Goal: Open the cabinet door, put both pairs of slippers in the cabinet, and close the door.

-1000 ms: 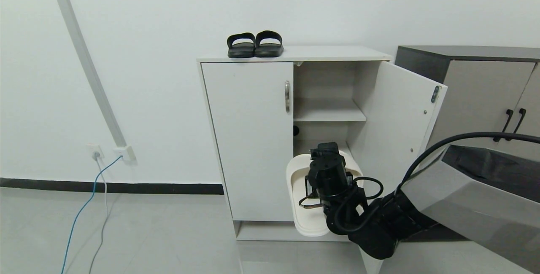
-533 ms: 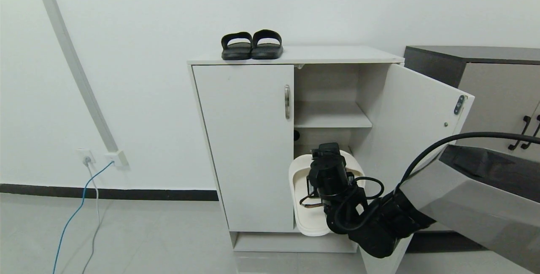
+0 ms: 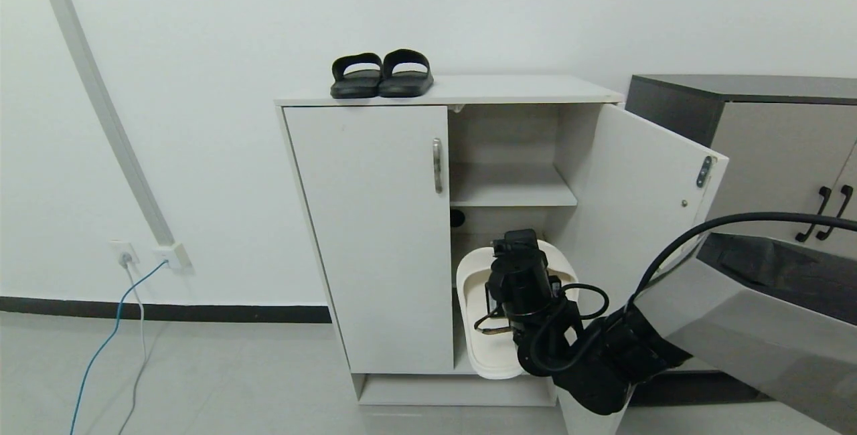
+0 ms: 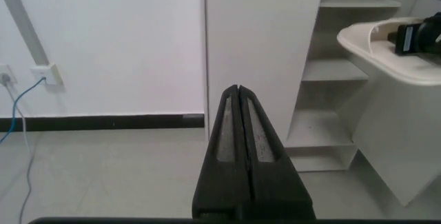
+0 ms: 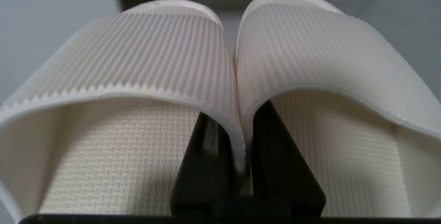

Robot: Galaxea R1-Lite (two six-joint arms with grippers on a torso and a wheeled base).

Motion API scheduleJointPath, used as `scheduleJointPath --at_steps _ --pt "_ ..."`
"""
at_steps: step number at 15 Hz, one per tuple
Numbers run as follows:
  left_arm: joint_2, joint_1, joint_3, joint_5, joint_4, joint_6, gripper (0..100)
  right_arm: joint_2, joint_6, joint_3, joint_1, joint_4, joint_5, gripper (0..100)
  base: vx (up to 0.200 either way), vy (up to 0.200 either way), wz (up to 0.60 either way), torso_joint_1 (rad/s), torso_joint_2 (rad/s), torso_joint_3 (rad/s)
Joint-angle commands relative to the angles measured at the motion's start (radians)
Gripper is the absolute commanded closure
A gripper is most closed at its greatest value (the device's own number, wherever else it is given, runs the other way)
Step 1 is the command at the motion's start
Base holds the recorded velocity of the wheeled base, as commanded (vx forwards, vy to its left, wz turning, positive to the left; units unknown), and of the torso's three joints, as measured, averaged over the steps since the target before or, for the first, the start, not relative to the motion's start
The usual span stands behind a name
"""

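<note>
The white cabinet has its left door shut and its right door swung open. A pair of black slippers sits on the cabinet's top at the left. My right gripper is shut on the two inner strap edges of the white slippers, holding the pair together. In the head view the white slippers hang in front of the lower compartment of the open side. My left gripper is shut and empty, low, facing the closed door, with the white slippers off to one side.
Inside the open side is a shelf with bare space above and below it. A grey cabinet stands close on the right, behind the open door. A wall socket with cables and a slanted pipe are at the left.
The whole head view has shifted, so the camera moved; the cabinet now looks larger and further left. The white slippers stay in my right gripper, more squarely before the opening.
</note>
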Motion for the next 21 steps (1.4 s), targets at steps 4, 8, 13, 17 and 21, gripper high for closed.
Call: scheduleJointPath --at_steps 4,8,13,17,21 --pt "0.001 0.0 0.0 0.0 0.0 -0.002 100 0.0 -0.007 0.015 0.002 0.005 -0.012 100 0.0 0.0 0.0 0.0 0.0 0.0" --pt "0.001 0.0 0.0 0.0 0.0 -0.002 100 0.0 -0.023 0.049 -0.009 0.004 -0.019 100 0.0 0.0 0.0 0.0 0.0 0.0" --pt "0.001 0.0 0.0 0.0 0.0 -0.002 100 -0.003 -0.034 0.08 -0.038 0.001 -0.034 100 0.0 0.0 0.0 0.0 0.0 0.0" --pt "0.001 0.0 0.0 0.0 0.0 -0.002 100 -0.005 -0.038 0.098 -0.058 0.004 -0.042 100 0.0 0.0 0.0 0.0 0.0 0.0" --pt "0.001 0.0 0.0 0.0 -0.002 -0.002 100 -0.006 -0.05 0.109 -0.069 0.004 -0.043 100 0.0 0.0 0.0 0.0 0.0 0.0"
